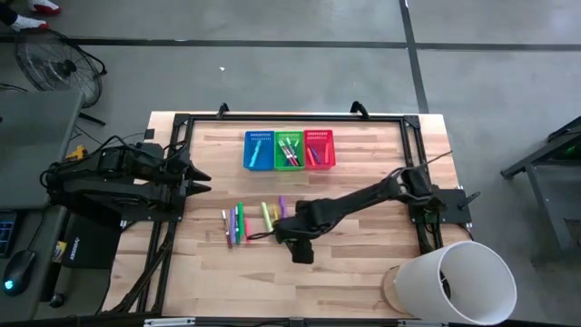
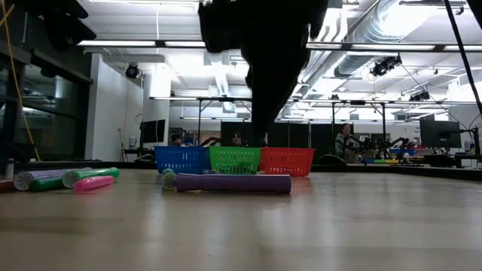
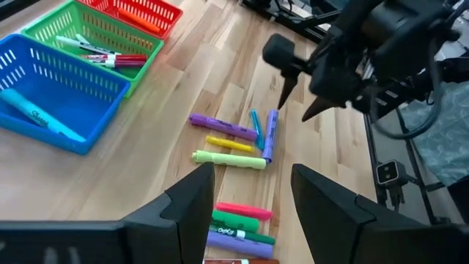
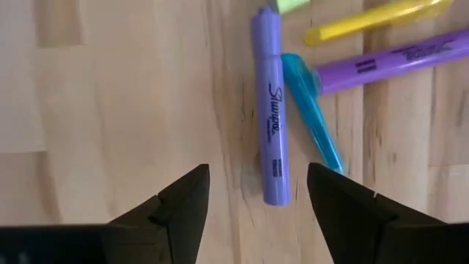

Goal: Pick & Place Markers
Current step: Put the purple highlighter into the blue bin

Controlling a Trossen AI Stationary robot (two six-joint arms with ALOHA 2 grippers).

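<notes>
One purple marker (image 4: 271,103) lined up under right end effector (image 4: 256,192), spread wide and empty. Next: lower, pinch, carry to baskets (image 1: 289,151). Left end effector (image 3: 253,192) parked wide at desk (image 1: 363,173) edge.

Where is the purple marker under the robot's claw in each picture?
High view: purple marker at mid-table, just above the right gripper.
Low view: it lies sideways in front of the green basket.
Left wrist view: it lies below the right gripper's tips.
Right wrist view: it lies ahead of the open fingers.
Shared landmark: the teal marker touching it.
</notes>
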